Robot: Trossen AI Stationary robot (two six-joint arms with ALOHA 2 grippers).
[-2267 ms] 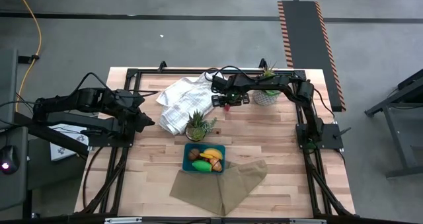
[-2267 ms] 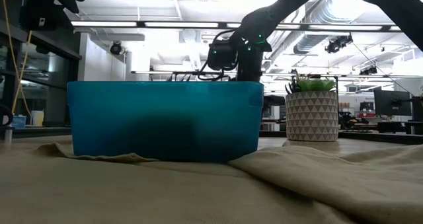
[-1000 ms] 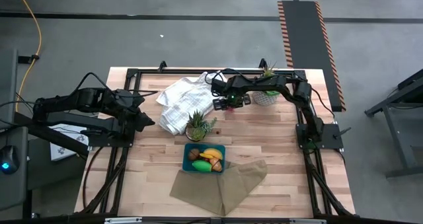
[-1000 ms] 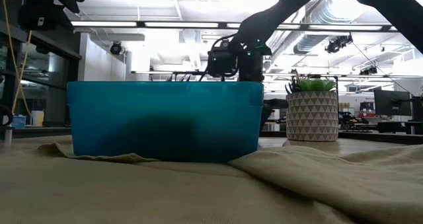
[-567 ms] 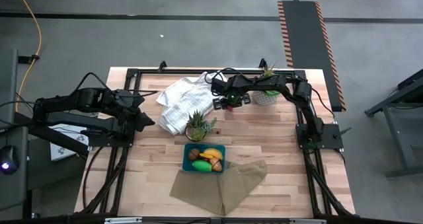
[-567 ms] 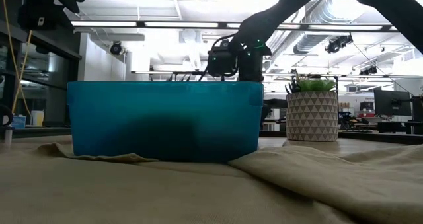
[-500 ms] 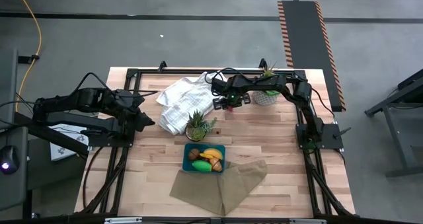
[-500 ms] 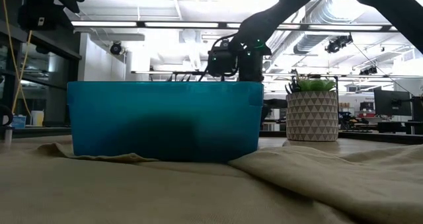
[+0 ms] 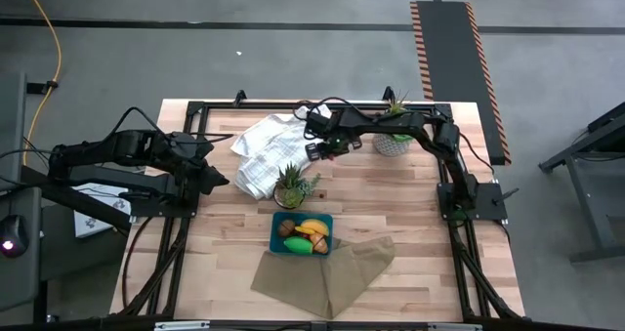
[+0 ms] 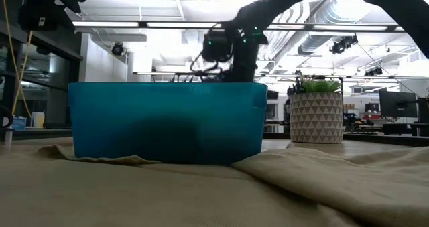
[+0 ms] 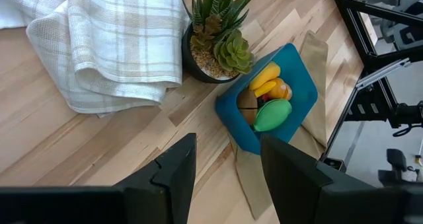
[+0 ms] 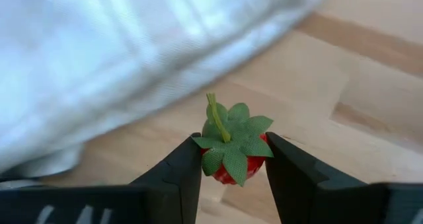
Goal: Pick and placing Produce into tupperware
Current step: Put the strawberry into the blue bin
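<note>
The teal tupperware (image 9: 302,233) sits on a tan cloth near the table's near edge. It holds a yellow banana (image 9: 312,227), a brown kiwi (image 9: 286,228), a green pepper (image 9: 299,246) and orange pieces. In the left wrist view the tupperware (image 11: 291,85) shows the same fill. My right gripper (image 9: 315,149) is by the white towel's right edge, shut on a small red strawberry (image 12: 232,159) with a green leafy cap. My left gripper (image 11: 225,178) is open and waits at the table's left side (image 9: 217,180). My right gripper pinches the strawberry's red body (image 12: 225,174) between its two fingers, one on each side, coming from above and pointing down. The green cap and stem (image 12: 221,128) face the wrist camera. The berry seems lifted clear of the wood below.
A white checked towel (image 9: 269,150) lies at the far middle, just left of my right gripper. A spiky succulent pot (image 9: 291,186) stands between towel and tupperware. A white patterned plant pot (image 9: 394,141) stands far right. The tan cloth (image 9: 327,272) spreads toward the near edge.
My right gripper has moved a little toward the table's left and far edge, toward the towel, and has risen, as the low view shows. The strawberry went with it.
</note>
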